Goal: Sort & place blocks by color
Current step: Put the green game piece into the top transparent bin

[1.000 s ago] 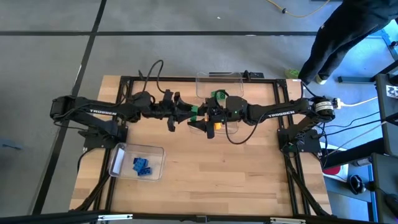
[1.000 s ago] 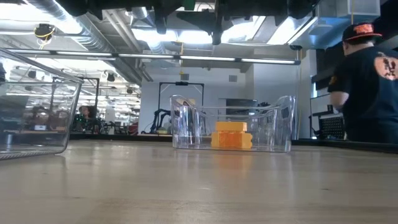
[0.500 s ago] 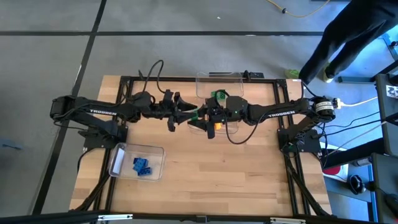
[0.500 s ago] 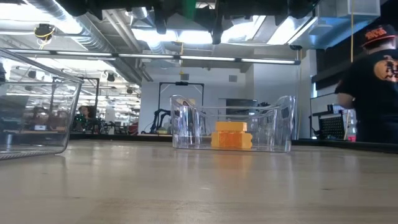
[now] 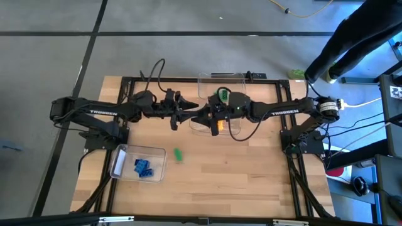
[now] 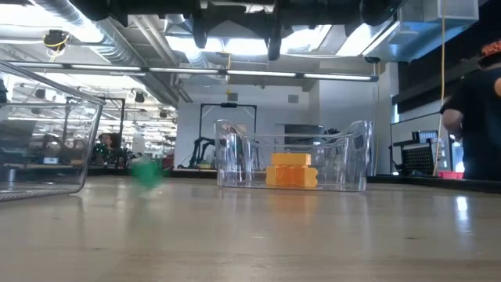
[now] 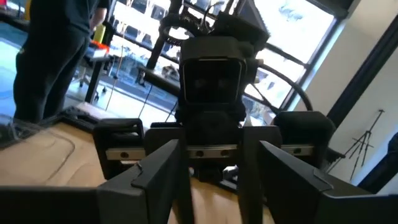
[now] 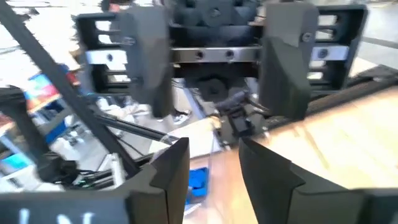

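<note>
I take the middle clear bin (image 6: 344, 160) that holds the yellow-orange blocks (image 6: 291, 170) as my landmark. Both my grippers hang high over its left end, tip to tip: my left gripper (image 5: 186, 117) just left of the bin's edge, my right gripper (image 5: 202, 118) over the bin itself. My left fingers (image 7: 158, 177) are spread wide with nothing between them. My right fingers (image 8: 166, 171) stand apart too, with a narrower gap, and they are empty as well. Neither gripper is grasping a block. A single green block (image 5: 178, 154) is in the air above the bare table, in front of the bin and a little to its left. In the low view it shows only as a green blur left of the bin, so I cannot tell how it is turned. The blue blocks (image 5: 143, 167) lie together in a second clear bin (image 5: 122, 157), farther left and nearer the front edge of the table. Behind my landmark bin stands a third clear bin (image 5: 210, 85), with something green (image 5: 221, 95) in it that my right arm partly covers.
</note>
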Available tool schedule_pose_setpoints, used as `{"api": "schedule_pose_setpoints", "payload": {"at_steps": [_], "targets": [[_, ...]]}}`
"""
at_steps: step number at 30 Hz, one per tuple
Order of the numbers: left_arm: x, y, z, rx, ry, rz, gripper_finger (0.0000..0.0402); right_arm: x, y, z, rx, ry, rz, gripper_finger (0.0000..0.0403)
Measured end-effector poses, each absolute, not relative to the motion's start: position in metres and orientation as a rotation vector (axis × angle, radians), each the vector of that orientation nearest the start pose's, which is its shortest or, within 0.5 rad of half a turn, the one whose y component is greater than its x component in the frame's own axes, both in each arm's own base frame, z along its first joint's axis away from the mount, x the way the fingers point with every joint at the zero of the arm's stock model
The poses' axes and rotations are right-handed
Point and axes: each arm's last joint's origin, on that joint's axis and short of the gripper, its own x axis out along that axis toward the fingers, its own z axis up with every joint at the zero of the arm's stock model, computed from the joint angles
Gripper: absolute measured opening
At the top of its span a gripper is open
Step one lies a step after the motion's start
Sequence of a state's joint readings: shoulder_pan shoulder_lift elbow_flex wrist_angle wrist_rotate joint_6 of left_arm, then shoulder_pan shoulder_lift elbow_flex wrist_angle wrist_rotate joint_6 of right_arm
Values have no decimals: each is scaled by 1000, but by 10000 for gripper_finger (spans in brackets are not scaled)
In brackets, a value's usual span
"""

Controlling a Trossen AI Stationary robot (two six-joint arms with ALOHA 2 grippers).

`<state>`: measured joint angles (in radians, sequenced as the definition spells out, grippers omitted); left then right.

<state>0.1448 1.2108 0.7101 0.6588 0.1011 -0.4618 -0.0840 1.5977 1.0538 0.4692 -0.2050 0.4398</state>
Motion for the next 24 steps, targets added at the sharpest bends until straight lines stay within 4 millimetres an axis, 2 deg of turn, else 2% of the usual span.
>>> {"api": "schedule_pose_setpoints", "payload": {"at_steps": [4,10,14,19,21,24], "targets": [[255,42,309,-438,-180,-2,203,358,-34,291,451,100,184,142],[235,44,316,-437,-119,29,203,344,-45,302,403,132,202,149],[222,42,321,-423,-90,41,204,336,-47,311,406,126,258,189],[215,40,321,-431,-54,49,204,338,-46,326,384,142,281,257],[215,40,322,-444,5,58,204,339,-46,335,326,131,282,279],[219,35,327,-426,187,67,204,338,-50,351,271,120,270,293]]}}
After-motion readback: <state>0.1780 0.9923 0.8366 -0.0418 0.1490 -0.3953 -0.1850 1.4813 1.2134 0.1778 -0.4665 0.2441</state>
